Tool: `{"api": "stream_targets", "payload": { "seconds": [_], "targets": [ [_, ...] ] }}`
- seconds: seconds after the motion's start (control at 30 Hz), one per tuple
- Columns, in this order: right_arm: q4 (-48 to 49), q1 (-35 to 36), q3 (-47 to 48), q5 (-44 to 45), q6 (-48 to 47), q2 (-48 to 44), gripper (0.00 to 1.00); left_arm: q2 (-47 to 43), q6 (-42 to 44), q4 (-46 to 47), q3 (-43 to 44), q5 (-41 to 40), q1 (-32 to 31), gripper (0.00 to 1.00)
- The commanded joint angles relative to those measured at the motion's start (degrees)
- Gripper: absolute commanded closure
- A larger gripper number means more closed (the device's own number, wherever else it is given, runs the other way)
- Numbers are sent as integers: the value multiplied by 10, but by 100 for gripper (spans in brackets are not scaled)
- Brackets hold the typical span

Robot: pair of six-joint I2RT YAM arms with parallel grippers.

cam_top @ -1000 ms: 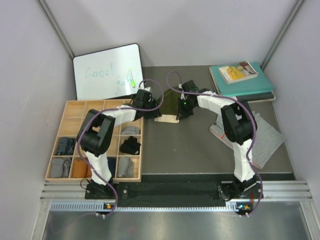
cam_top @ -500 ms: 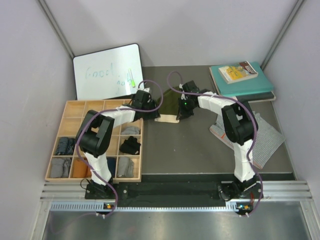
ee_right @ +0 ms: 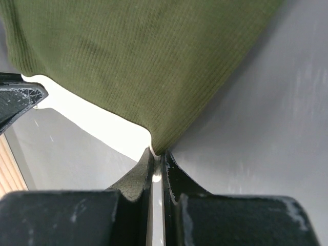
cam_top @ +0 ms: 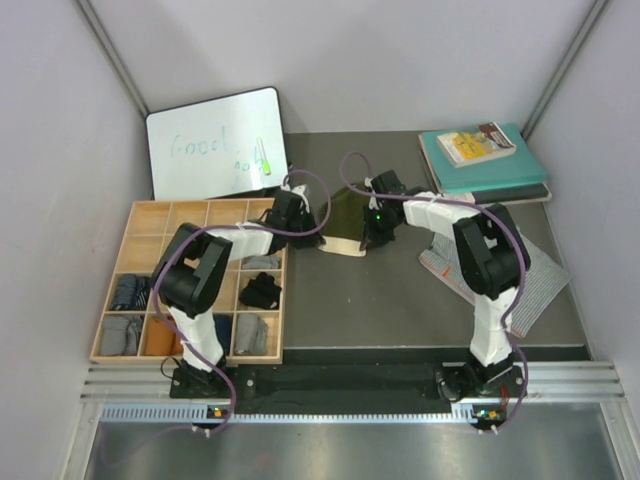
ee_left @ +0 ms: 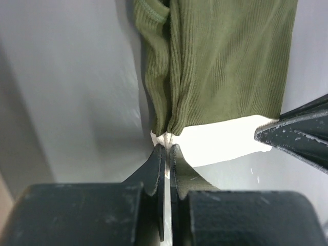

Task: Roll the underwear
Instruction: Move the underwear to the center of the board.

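The olive green underwear (cam_top: 345, 215) lies flat at the middle back of the table, its cream waistband (cam_top: 342, 245) on the near side. My left gripper (cam_top: 314, 233) is shut on the waistband's left corner (ee_left: 160, 137); the pinch shows in the left wrist view at the gripper (ee_left: 166, 149). My right gripper (cam_top: 377, 236) is shut on the right corner, and in the right wrist view the gripper (ee_right: 157, 154) pinches the cream waistband (ee_right: 143, 61). Another underwear, finely grey-and-white patterned (cam_top: 535, 275), lies at the right under the right arm.
A wooden compartment tray (cam_top: 150, 212) holding several rolled garments sits at the left, just beside the left arm. A whiteboard (cam_top: 215, 140) leans at the back left. Teal books (cam_top: 490, 165) are stacked at the back right.
My left gripper has gone from open to shut on the waistband's left corner. Both grippers and the green garment have shifted slightly right and toward the near side.
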Motion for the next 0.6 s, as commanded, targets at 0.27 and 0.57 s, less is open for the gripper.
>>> {"api": "stream_targets", "payload": {
  "seconds": [0.27,0.57],
  "targets": [
    [-37,34,-245,4,10,-229,100,-157,-93,-9,-175,5,-122,100],
    [-16,58,-333,9,87,-441,53,-249,-216,56,-314,-53,-197,100]
  ]
}}
